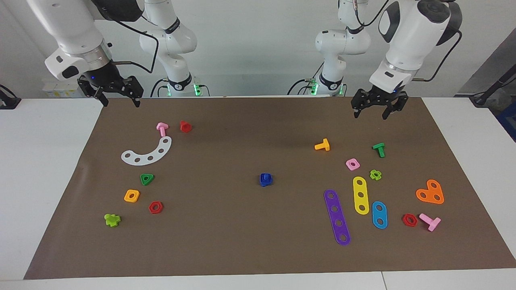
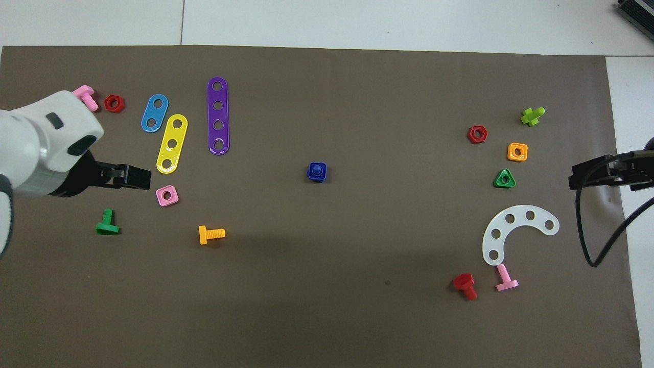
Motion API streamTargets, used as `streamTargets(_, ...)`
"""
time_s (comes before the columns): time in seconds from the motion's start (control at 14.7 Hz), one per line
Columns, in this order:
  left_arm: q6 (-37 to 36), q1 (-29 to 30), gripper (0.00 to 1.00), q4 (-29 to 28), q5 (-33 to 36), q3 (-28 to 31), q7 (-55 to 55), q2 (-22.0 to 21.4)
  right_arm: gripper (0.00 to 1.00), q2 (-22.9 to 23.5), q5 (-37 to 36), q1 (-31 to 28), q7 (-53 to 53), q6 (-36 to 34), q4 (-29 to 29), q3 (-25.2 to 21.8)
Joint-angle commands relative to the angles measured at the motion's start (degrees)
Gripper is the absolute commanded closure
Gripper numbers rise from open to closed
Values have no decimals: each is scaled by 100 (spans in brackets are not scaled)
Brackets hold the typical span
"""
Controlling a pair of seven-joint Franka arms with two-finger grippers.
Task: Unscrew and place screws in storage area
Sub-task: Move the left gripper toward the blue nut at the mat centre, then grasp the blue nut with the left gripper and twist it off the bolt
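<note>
The dark-blue plastic bolt and nut [image 1: 265, 179] sit joined mid-tabletop [image 1: 242, 225]. The left gripper [image 1: 377, 108] hangs spread, empty; the right gripper [image 1: 117, 96] waits, likewise spread.

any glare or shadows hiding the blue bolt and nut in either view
Facing view: the blue bolt and nut sit evenly lit mid-mat, no glare, only a soft arm shadow nearer the robots. Overhead view: the blue bolt and nut are clear; the mat darkens toward the robots' edge.
</note>
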Motion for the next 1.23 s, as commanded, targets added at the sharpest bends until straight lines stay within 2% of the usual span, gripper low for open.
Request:
streamTargets(0.0, 462, -449, 0, 236, -60, 78, -600, 608, 0, -65, 83, -36, -18, -65, -40, 17)
streamTargets(0.2, 1251, -792, 0, 246, -60, 78, -1137, 1118, 0, -65, 83, -36, -18, -65, -40, 17)
streamTargets(0.34, 1465, -1029, 0, 307, -113, 78, -1339, 1417, 0, -65, 83, -36, -18, -65, -40, 17)
streamTargets(0.61, 1843, -1547, 1, 938, -104, 87, -1963, 2401, 0, -65, 83, -36, -27, -65, -40, 17)
streamTargets(0.75, 1965, -1689, 3, 1439, -78, 95, -2384, 2910, 0, -65, 83, -36, -18, -65, -40, 17)
streamTargets(1.16, 2590, -1874, 3, 1485, 53, 95, -2430, 3255, 0, -65, 83, -36, -18, -65, -40, 17)
